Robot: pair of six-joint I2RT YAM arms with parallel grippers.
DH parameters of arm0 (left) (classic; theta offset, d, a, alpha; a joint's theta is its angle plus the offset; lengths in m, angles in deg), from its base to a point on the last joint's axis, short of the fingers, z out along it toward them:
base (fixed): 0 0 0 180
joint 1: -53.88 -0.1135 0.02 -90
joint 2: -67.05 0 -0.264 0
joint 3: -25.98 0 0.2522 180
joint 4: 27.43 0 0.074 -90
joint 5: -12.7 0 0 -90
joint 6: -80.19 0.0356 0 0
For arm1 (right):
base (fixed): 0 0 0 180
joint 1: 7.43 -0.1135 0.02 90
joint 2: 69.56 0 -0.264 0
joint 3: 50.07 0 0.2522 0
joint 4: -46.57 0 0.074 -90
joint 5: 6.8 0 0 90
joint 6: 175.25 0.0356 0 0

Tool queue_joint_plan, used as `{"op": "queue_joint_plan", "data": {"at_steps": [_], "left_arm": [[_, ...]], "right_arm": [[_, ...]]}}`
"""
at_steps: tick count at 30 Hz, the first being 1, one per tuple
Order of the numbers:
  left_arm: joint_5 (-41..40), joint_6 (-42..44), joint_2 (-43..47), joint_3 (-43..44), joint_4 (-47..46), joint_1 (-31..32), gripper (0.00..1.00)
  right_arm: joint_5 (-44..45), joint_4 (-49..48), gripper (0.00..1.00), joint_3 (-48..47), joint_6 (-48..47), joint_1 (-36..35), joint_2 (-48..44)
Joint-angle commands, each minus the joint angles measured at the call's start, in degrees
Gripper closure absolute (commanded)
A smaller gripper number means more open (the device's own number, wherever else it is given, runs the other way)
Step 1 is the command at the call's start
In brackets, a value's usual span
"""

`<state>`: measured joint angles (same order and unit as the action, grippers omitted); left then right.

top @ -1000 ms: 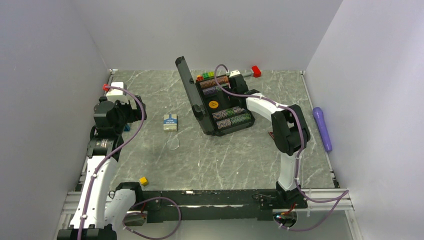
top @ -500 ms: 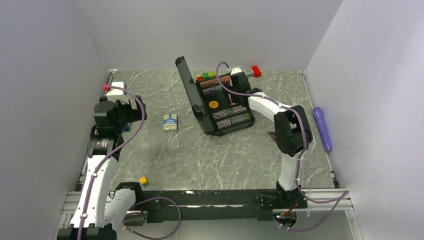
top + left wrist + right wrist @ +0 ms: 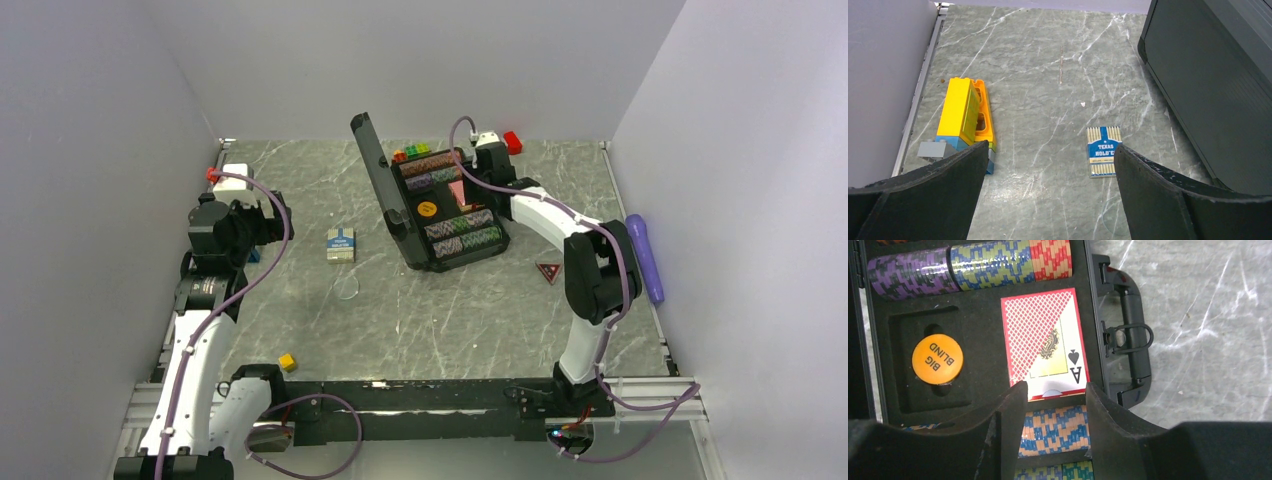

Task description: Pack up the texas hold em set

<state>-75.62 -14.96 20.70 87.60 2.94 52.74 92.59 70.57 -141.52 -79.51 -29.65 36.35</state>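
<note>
Over the open briefcase (image 3: 400, 225) at the twelve o'clock end of the tabletop (image 3: 450, 310), I am hovering my right end effector (image 3: 1053, 390), its fingers standing half apart and gripping nothing. Just under their tips the pink deck (image 3: 1045, 340) is lying in its foam slot, an ace of spades showing. The orange Big Blind marker (image 3: 938, 359) is sitting at nine o'clock of it, and chip rows (image 3: 973, 265) are running at twelve and six. I am holding my left end effector (image 3: 1050, 146) spread wide and empty to the left of the blue-white deck (image 3: 1104, 151), which is lying at nine o'clock of the case. The raised lid (image 3: 372, 165) is standing between that deck and the tray. Yellow blocks (image 3: 965, 112) are lying at the deck's nine o'clock in my wrist view. The red triangular marker (image 3: 548, 272) is lying at four o'clock of the case, with the purple cylinder (image 3: 646, 255) beyond it.
</note>
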Motion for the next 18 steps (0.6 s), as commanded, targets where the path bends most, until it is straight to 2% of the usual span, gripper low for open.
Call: {"op": "queue_joint_plan", "data": {"at_steps": [1,9,14,18], "left_arm": [[0.3,0.1,0.7,0.6,-2.1,-0.1,0.01],[0.4,0.1,0.7,0.5,-2.2,-0.1,0.01],[0.1,0.2,0.6,0.4,-2.1,-0.1,0.01],[0.1,0.3,0.6,0.6,-2.1,-0.1,0.01]], "right_arm": [[-3.3,-0.4,0.48,1.9,5.0,0.4,-1.9],[-5.0,-5.1,0.46,5.6,10.4,0.5,-1.2],[-5.1,-9.7,0.53,7.0,11.0,1.1,-0.4],[-6.6,-9.6,0.58,5.0,10.7,2.1,2.6]]}}
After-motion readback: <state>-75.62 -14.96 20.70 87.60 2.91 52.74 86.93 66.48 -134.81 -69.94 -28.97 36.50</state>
